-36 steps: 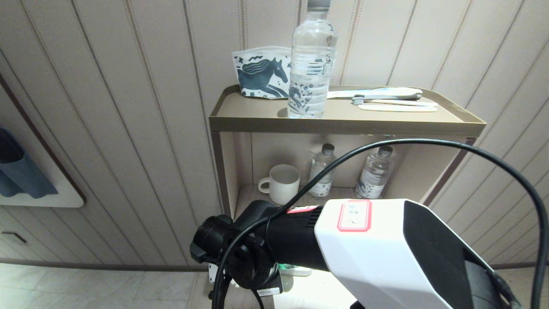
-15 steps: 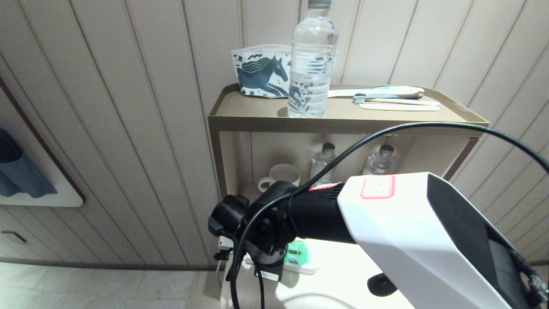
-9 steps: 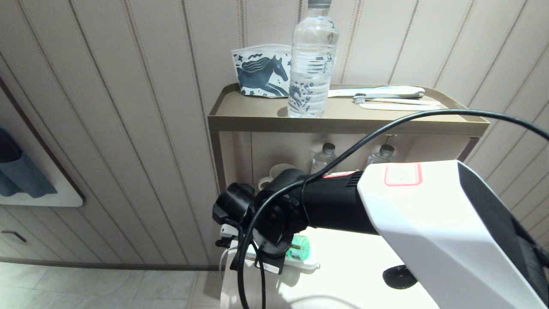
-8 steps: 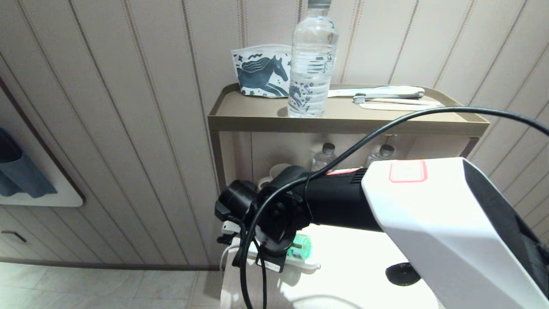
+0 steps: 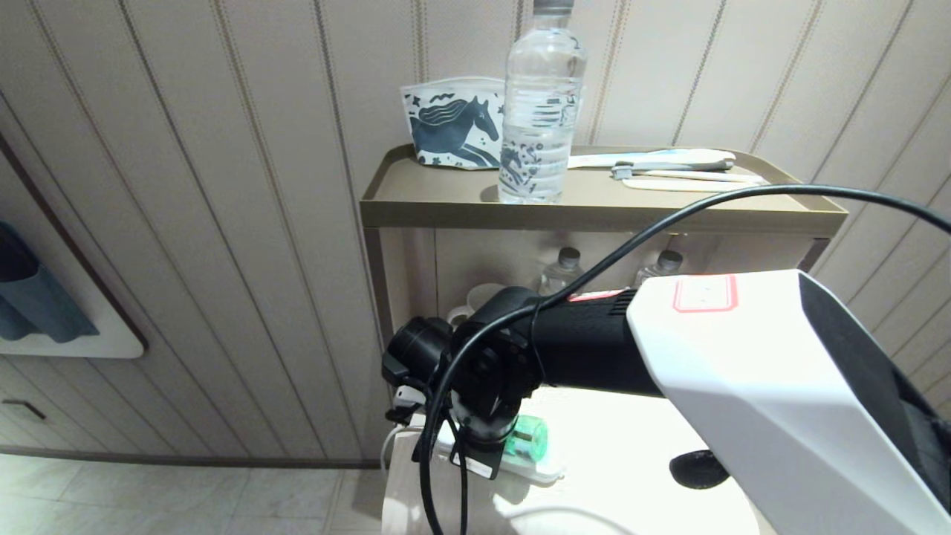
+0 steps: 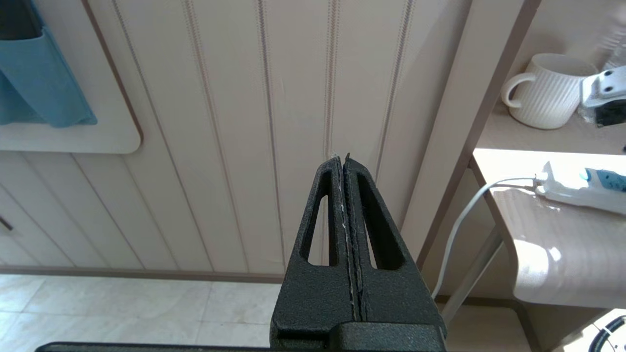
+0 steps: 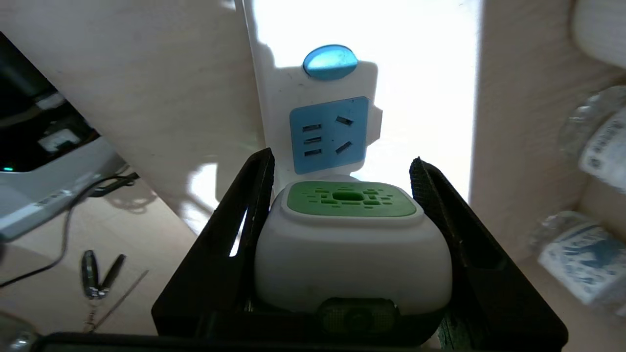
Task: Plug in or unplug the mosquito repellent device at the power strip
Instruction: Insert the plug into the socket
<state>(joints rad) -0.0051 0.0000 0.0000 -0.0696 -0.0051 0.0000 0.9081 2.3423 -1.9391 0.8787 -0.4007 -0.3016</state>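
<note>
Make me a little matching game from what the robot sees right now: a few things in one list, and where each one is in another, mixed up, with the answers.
Things:
1. mosquito repellent device
2. white mug
3. tall water bottle
4. left gripper

Places:
A. on the shelf's top tray
B. facing the panelled wall, away from the work
C. between the right gripper's fingers
D. on the lower shelf

Pairs: 1-C, 2-D, 3-A, 4-B

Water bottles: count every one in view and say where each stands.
3: a tall bottle on the cabinet top; two small ones on the shelf below, partly hidden by the right arm. More may be hidden.
</note>
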